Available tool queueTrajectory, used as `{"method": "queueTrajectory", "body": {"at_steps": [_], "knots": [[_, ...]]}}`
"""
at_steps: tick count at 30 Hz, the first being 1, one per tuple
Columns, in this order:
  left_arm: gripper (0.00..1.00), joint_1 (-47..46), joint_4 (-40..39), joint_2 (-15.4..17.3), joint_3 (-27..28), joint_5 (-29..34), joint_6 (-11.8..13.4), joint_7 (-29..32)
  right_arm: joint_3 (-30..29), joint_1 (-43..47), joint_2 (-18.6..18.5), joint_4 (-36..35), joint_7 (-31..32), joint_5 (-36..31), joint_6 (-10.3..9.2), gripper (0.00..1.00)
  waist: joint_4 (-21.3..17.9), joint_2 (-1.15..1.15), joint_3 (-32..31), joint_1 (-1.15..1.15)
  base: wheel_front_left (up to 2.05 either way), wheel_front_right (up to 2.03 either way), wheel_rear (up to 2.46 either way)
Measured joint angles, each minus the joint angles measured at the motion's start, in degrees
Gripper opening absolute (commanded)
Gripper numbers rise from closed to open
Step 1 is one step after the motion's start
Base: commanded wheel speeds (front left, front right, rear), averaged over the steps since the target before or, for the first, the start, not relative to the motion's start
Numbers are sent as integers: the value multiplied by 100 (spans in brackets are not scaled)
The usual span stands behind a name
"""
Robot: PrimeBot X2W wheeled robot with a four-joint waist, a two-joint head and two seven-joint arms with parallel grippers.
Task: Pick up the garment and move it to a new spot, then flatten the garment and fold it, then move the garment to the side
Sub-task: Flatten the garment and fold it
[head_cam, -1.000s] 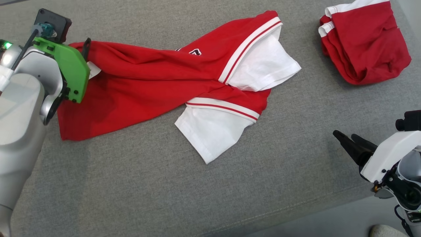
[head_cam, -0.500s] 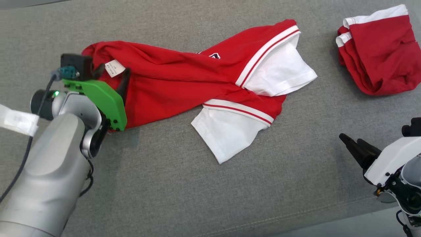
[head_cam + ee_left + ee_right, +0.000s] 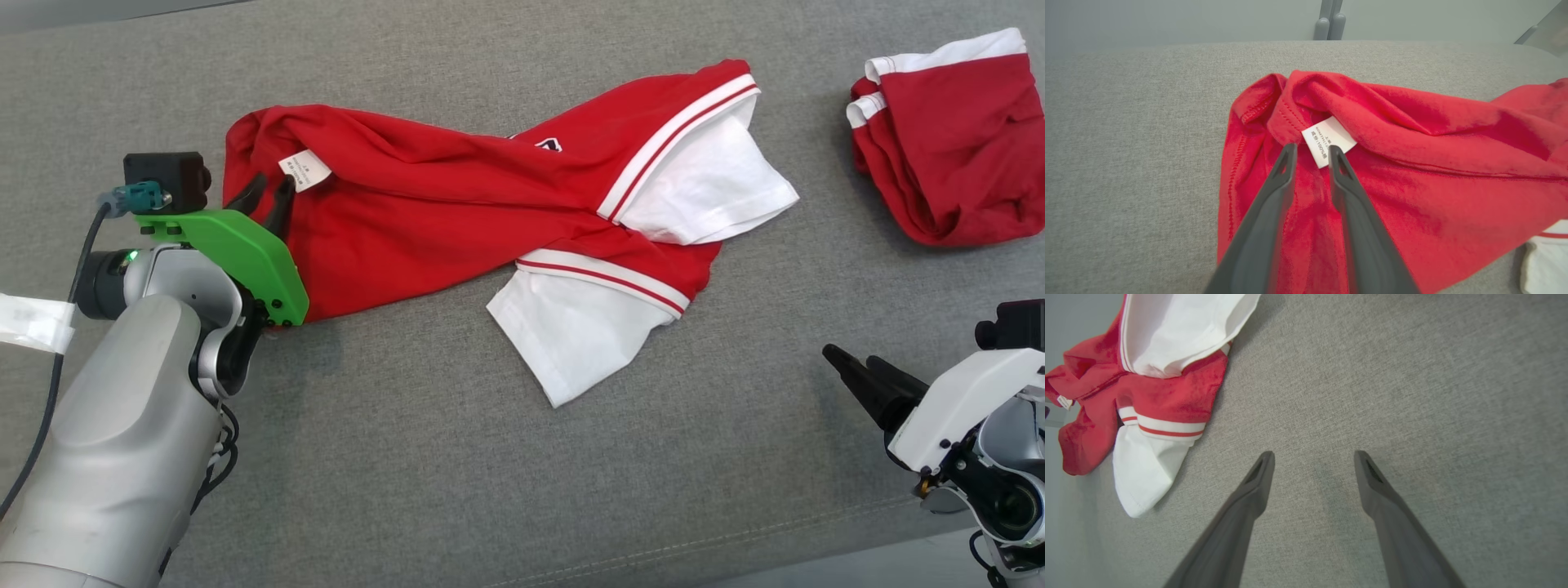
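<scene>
Here the left gripper [image 3: 1311,150] has its fingers [image 3: 1274,196] narrowly apart, tips down on red cloth at the white label [image 3: 1331,136] (whether cloth is pinched between them cannot be told). The garment [image 3: 457,212] lies twisted on the grey cushion [image 3: 408,474], hem end under these fingers. Judgement: a hem grip suits lifting and relocating it. The right gripper [image 3: 1312,457] hangs spread wide over bare cushion near the lower sleeve, probably on standby.

L gripper [image 3: 1311,146] fingers narrowly apart — R gripper [image 3: 1313,453] spread wide.
</scene>
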Motion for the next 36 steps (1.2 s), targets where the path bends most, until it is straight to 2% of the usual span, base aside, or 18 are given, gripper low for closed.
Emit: {"method": "queueTrajectory", "body": {"at_steps": [10, 19, 21, 25, 29, 32, 36], "knots": [[33, 32, 137, -1, 100, -277, 3, 158, -31, -20, 78, 46, -3, 32, 0, 100, -260, 0, 74, 0, 0, 0, 0], [36, 29, 248, 8, 179, -281, 49, 202, -79, -19, 84, 57, -53, 32, 1, 100, -309, 0, 109, 0, 0, 0, 0], [41, 23, 277, 9, 187, -281, 58, 201, -80, -20, 82, 58, -55, 32, 1, 100, -318, 0, 116, 0, 0, 0, 0], [43, 19, 296, 9, 187, -281, 58, 201, -81, -22, 80, 59, -62, 32, 2, 100, -323, 0, 120, 0, 0, 0, 0], [50, 4, 334, 5, 188, -281, 58, 201, -81, -60, 55, 59, -108, 15, 40, 100, -331, 0, 125, 0, 0, 0, 0], [64, -10, 356, -4, 229, -286, 74, 197, -85, -132, 24, 37, -201, -42, 60, 100, -345, 0, 121, 0, 0, 0, 0], [64, -37, 381, -20, 235, -290, 77, 192, -132, -234, -14, -65, -366, -192, 99, 100, -366, 0, 121, 0, 0, 0, 0]]}}
